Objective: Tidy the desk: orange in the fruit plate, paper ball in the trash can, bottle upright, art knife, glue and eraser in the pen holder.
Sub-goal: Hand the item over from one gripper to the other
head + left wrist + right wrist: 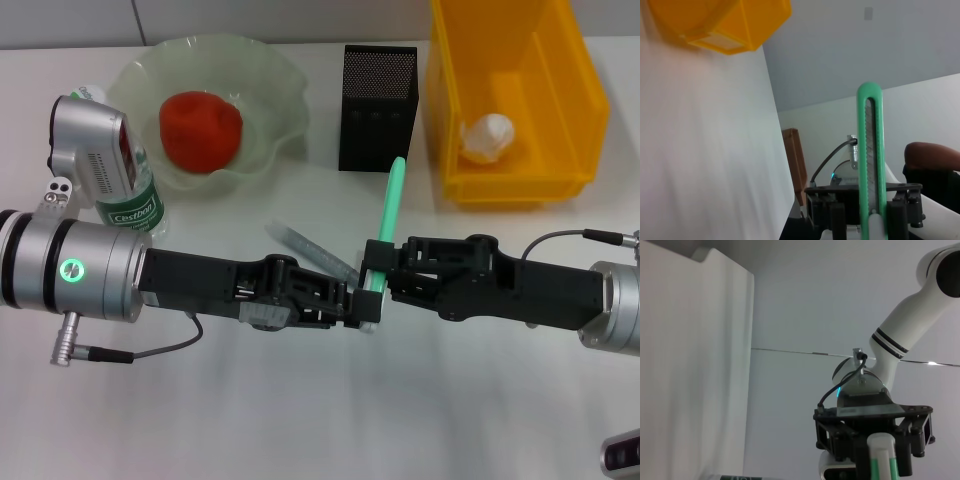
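The green art knife [388, 215] is held above the middle of the white surface [300, 420], with both grippers meeting at its lower end. The left gripper [352, 305] appears clamped on the base of the knife from one side, and the right gripper [378, 272] is at the same end from the other, though it cannot be told whether it has fully closed, or which of them carries the weight. The knife's free end is pointed towards the black pen holder [377, 107], near it but not yet over its mouth.

A handover seems to be in hand, and this is where trouble is likely. If one gripper is opened before the other is firmly shut, the knife could be dropped onto the surface or swung sideways. If both are pulled apart while clamped, the knife could be twisted or wrenched loose. A clear stick [310, 251], perhaps the glue, lies just beside the grippers and could be knocked away.

The orange [201, 131] is seen in the plate [270, 80], the paper ball [487, 136] in the yellow bin [580, 90], and the bottle [133, 205] stands partly hidden behind the left arm
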Robot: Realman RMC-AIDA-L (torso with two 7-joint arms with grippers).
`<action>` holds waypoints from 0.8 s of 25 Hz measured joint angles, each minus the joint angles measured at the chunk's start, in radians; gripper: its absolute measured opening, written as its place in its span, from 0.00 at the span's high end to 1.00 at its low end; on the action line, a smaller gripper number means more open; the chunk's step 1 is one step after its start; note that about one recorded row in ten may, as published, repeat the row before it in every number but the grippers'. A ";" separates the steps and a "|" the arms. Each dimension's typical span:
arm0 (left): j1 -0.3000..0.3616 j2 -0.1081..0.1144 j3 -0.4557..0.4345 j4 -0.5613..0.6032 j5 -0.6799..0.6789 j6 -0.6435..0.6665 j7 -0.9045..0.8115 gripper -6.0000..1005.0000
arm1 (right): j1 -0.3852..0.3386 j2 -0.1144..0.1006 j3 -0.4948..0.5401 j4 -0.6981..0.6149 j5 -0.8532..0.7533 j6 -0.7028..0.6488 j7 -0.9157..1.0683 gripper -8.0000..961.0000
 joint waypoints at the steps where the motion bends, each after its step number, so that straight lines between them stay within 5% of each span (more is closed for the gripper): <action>1: 0.000 0.000 0.000 0.000 0.000 0.000 0.000 0.77 | 0.000 0.000 0.000 0.000 0.000 0.000 0.000 0.57; 20: -0.004 0.000 0.000 0.000 0.000 -0.004 0.000 0.77 | 0.001 -0.001 0.000 0.000 0.002 0.000 0.000 0.72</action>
